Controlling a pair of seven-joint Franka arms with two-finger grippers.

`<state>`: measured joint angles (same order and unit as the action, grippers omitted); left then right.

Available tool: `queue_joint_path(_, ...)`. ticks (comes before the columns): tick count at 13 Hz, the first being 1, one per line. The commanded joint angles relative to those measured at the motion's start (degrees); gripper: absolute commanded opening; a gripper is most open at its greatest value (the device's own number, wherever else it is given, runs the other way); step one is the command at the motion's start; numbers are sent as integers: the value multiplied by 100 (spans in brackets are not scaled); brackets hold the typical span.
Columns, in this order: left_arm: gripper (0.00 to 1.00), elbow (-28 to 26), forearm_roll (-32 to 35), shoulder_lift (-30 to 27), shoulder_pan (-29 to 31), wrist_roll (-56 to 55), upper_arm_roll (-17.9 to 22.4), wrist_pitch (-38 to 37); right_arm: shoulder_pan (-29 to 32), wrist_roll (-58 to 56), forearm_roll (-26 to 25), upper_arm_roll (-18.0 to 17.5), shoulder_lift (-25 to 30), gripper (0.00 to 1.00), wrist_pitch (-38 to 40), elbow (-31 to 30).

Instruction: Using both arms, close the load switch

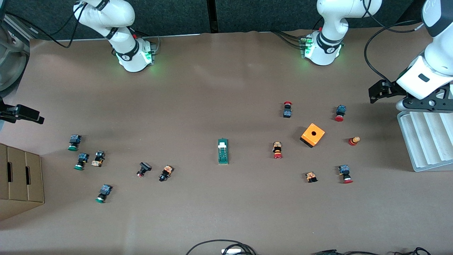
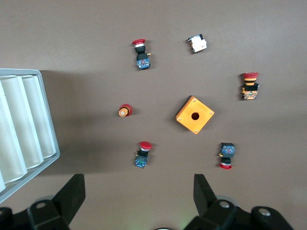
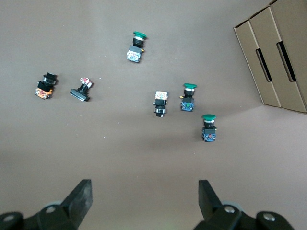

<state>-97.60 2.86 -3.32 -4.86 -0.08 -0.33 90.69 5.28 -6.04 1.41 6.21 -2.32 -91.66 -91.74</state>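
Observation:
The load switch (image 1: 223, 151), a narrow dark-green block with a white piece at the end toward the robots' bases, lies flat near the middle of the table. It does not show in either wrist view. My left gripper (image 1: 376, 91) hangs open and empty over the left arm's end of the table, beside the grey tray. The left wrist view shows its fingers wide apart (image 2: 138, 184) above bare table. My right gripper (image 1: 33, 116) hangs open and empty over the right arm's end of the table, with its fingers wide apart in the right wrist view (image 3: 145, 187). Both grippers are well away from the switch.
An orange cube with a hole (image 1: 313, 135) and several red-capped push-buttons (image 1: 277, 150) lie toward the left arm's end. Several green-capped push-buttons (image 1: 82, 161) lie toward the right arm's end. A ribbed grey tray (image 1: 424, 141) and a cardboard box (image 1: 17, 180) stand at the two ends.

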Motion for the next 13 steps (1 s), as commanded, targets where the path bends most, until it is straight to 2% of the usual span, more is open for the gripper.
queue_joint_path(1,100,163,-249,156,64,-124,94,44,-1,-38,-123,-15,3,100,-36,-1)
queue_joint_path(9,100,242,-242,262,91,-107,174,36,-10,-47,-132,-24,3,100,-62,16)
queue_joint_path(13,100,233,136,332,56,-132,156,-148,-18,-47,-114,-24,3,100,-62,16)
